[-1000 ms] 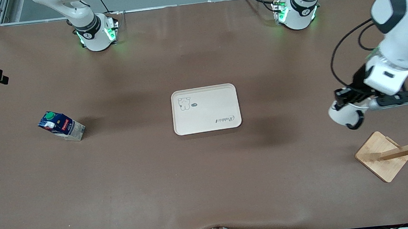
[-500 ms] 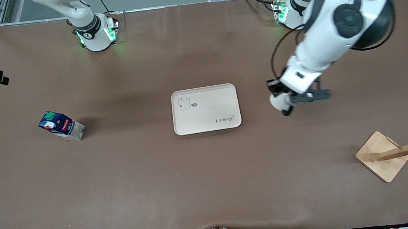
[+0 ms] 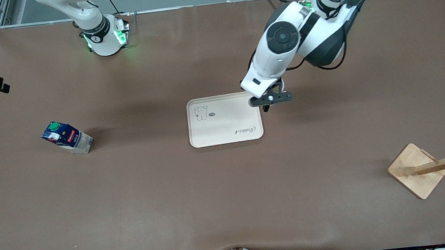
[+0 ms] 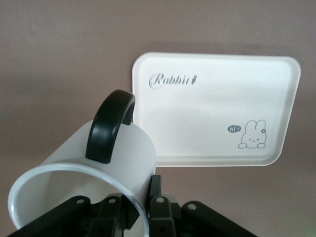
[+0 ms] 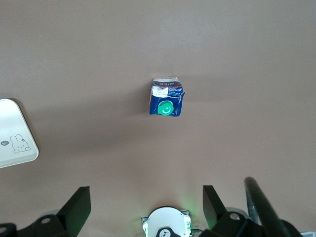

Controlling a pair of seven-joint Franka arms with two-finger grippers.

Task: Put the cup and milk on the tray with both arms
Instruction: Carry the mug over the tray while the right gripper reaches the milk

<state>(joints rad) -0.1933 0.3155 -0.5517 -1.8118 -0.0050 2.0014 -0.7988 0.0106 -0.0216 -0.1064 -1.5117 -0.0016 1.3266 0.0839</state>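
Tray (image 3: 225, 119) sits flat at the middle of the table in my front view, cream with a small animal drawing and cursive lettering on its floor. I see the left arm (image 3: 292, 42) reaching from its base down to the tray's edge on its own end of the table, and the left gripper (image 3: 271, 100) hangs over that rim. From this angle the cup is hidden under the wrist. The milk (image 3: 67, 137) stands on the table well apart from the tray, toward the right arm's end, its green cap showing on top. A wooden rack (image 3: 434, 166) stands near the left arm's end, closer to the front camera than the tray. Of the right arm I see the base (image 3: 105, 36), lit green, and the black gripper at the left edge of the picture.

On my left wrist view, the cup (image 4: 86, 182) fills the foreground, white with its black loop handle (image 4: 109, 126) turned up and its open mouth toward the camera. The left gripper (image 4: 138, 210) is pinched onto the cup's rim wall, its fingers (image 4: 158, 207) pressed against it. The tray (image 4: 197, 123) lies past the cup, bare, with nothing resting on it.

On my right wrist view, the right gripper (image 5: 145, 207) hangs high over the table with its fingers (image 5: 79, 207) spread wide and nothing between them. The milk (image 5: 167, 97) stands below it, seen from above, and a corner of the tray (image 5: 15, 138) shows at the frame's edge
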